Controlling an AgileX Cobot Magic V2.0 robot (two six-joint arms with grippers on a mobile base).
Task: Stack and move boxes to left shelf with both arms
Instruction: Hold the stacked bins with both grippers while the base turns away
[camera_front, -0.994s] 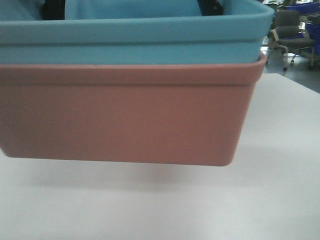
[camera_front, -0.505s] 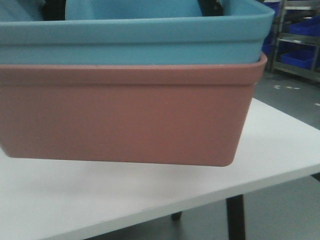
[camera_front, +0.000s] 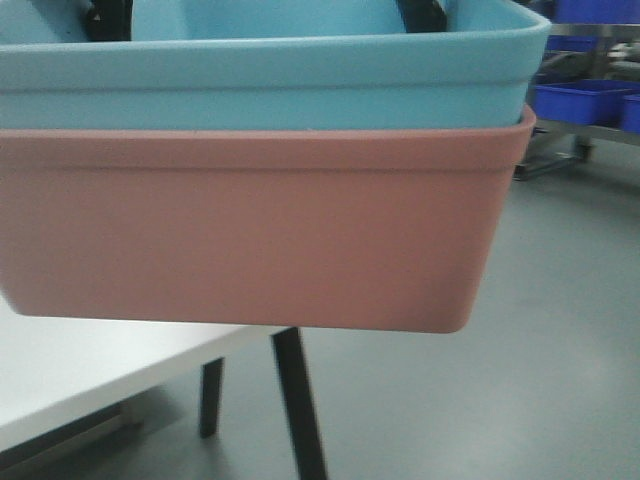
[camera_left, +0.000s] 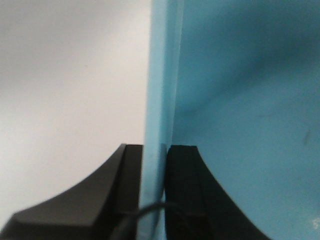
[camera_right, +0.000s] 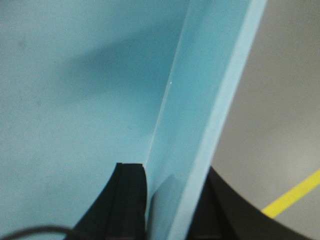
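Observation:
The light blue box (camera_front: 270, 85) sits nested inside the salmon pink box (camera_front: 250, 235), and the stack hangs in the air, filling the front view. My left gripper (camera_left: 155, 155) is shut on the blue box's left wall (camera_left: 160, 75), one finger outside and one inside. My right gripper (camera_right: 172, 172) is shut on the blue box's right wall (camera_right: 210, 100) in the same way. Black parts of both arms show at the top of the front view, behind the blue rim. The left shelf is out of view.
The white table (camera_front: 90, 365) with black legs (camera_front: 298, 405) lies low at the left, under the stack. Grey floor (camera_front: 540, 330) spreads to the right. Dark blue bins (camera_front: 585, 100) on a rack stand far right. A yellow floor line (camera_right: 295, 195) runs below my right gripper.
The background has swept leftwards: the table that filled the lower view a second ago now shows only at lower left, with floor beneath the stack. The boxes stay fixed in both grips.

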